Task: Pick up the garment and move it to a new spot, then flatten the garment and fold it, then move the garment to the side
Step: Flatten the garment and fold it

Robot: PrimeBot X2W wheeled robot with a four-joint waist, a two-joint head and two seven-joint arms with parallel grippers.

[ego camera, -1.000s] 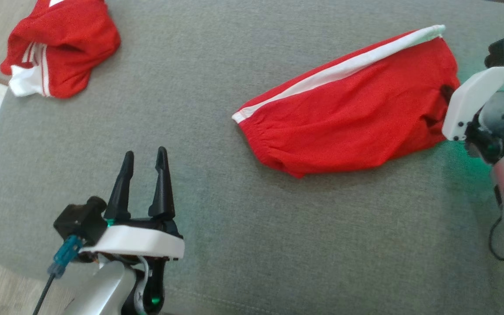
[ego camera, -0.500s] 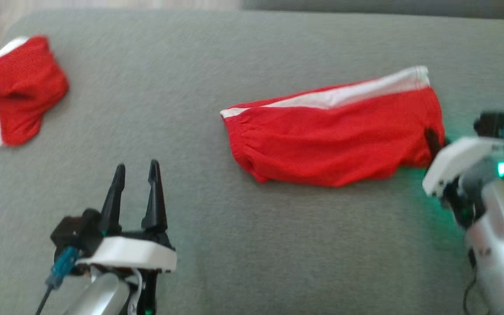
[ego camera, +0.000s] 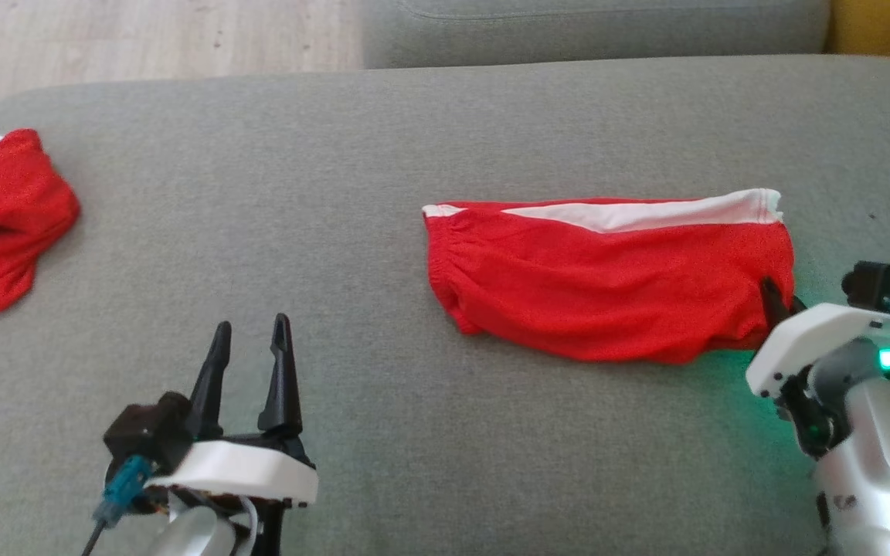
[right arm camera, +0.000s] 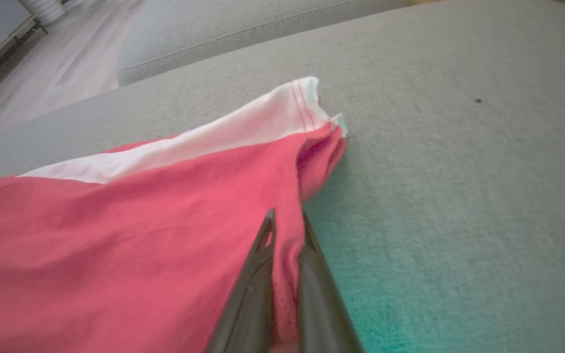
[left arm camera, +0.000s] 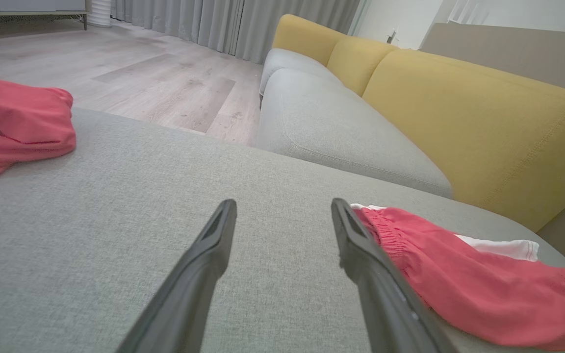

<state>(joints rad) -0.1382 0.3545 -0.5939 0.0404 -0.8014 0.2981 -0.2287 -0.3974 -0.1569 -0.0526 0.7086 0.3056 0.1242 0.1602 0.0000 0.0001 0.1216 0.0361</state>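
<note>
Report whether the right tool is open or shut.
Shut on the red shorts: the right wrist view shows the right tool pinching a fold of cloth between its fingers.

A broad grey upholstered cushion (ego camera: pixel 259 193) of coarse weave spans most of the head view. Pale wood plank floor (ego camera: pixel 144 38) shows at the upper left, a second grey seat cushion (ego camera: pixel 592 31) with a stitched seam runs along the top, and a strip of yellow upholstery (ego camera: pixel 885 27) sits in the upper right corner. In the left wrist view, yellow backrests (left arm camera: pixel 483 122) fill the right, grey curtains (left arm camera: pixel 223 19) hang at top centre, and a white wall (left arm camera: pixel 400 14) stands beside them. The light is soft and even.
</note>
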